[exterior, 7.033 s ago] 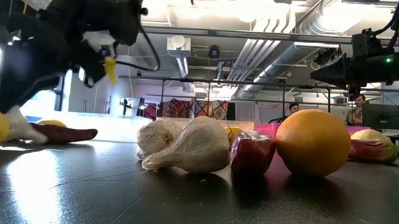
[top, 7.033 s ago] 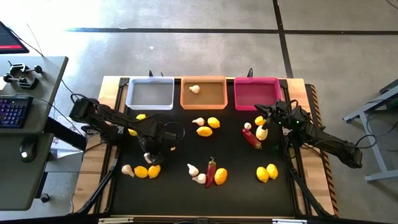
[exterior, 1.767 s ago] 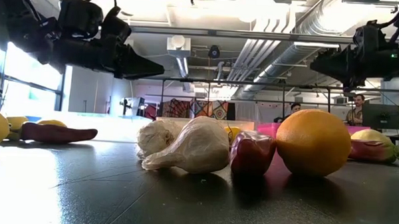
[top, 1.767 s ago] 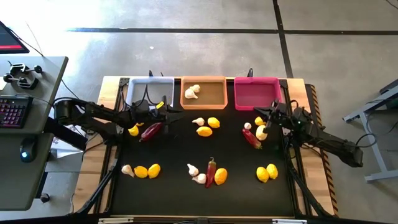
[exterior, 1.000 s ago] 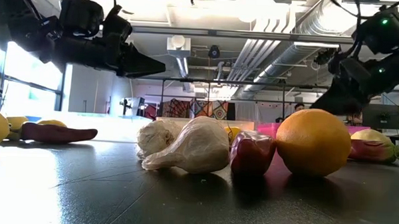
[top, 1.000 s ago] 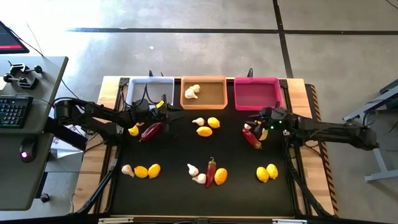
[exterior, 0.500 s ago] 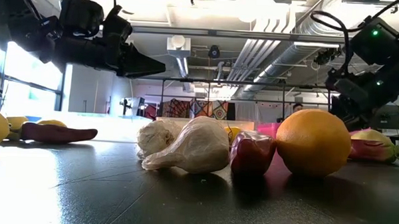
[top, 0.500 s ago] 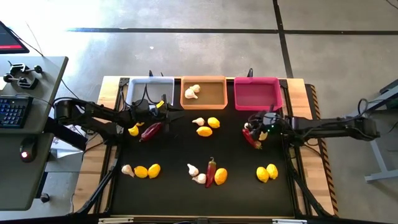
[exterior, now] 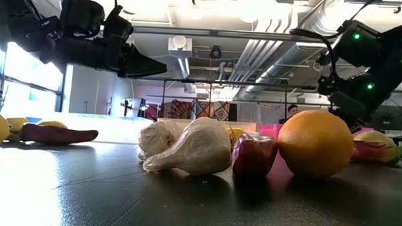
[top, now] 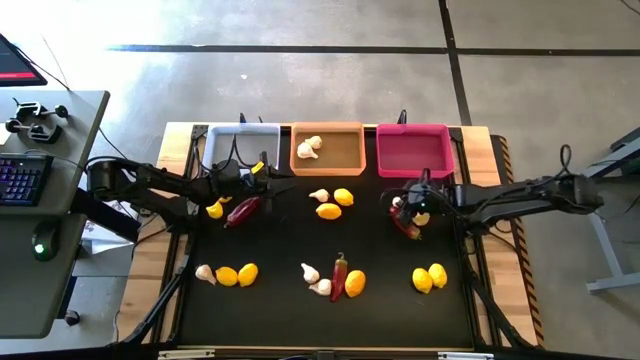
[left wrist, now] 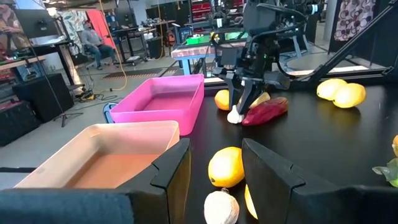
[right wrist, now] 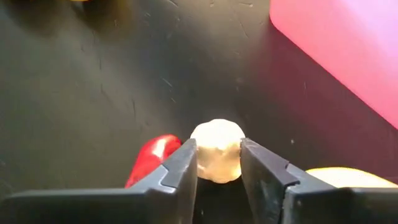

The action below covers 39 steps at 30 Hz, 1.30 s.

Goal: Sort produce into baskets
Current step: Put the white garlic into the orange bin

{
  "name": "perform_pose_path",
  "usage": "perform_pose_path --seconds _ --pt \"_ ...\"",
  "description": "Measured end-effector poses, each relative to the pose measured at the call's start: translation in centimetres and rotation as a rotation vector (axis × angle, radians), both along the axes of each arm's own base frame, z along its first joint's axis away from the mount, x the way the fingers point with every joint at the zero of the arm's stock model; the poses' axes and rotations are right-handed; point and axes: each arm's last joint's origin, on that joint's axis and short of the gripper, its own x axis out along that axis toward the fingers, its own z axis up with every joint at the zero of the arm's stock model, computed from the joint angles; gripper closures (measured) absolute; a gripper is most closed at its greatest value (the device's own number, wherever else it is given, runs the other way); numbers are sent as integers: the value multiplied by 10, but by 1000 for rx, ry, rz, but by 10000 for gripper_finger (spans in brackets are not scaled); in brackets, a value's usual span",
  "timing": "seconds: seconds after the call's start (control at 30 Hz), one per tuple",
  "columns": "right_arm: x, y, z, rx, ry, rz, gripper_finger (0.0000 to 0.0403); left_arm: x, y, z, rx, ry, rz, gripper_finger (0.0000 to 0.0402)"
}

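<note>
A white garlic bulb [right wrist: 216,150] sits on the black table [top: 300,240] just in front of the magenta basket [top: 413,150], beside a red chili pepper [right wrist: 149,158], and the right gripper [right wrist: 218,163] is down on it with a finger pressed against each side. The left gripper [left wrist: 214,165] hovers near the pale lavender basket [top: 241,148] and the orange basket [top: 327,148], its fingers parted and holding nothing.

Lemons [top: 344,197], garlic [top: 319,195], chilies [top: 339,276] scattered on mat, three baskets [top: 327,149] behind
</note>
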Motion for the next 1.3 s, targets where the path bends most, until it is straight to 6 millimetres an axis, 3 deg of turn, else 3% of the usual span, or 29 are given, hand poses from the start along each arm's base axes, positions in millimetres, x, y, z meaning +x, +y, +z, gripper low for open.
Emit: perform_pose_path --seconds 0.33,0.83,1.1,1.3 --pt "23 -3 22 -63 0 89 395 0 0 0 27 5 -1 272" --pt "51 -7 65 -124 -90 134 400 0 0 0 5 5 -2 273" --pt "93 -14 66 -165 -28 195 402 0 0 -1 -22 2 0 292" --pt "140 -45 80 -224 -64 160 403 0 0 -1 -5 6 -1 310"
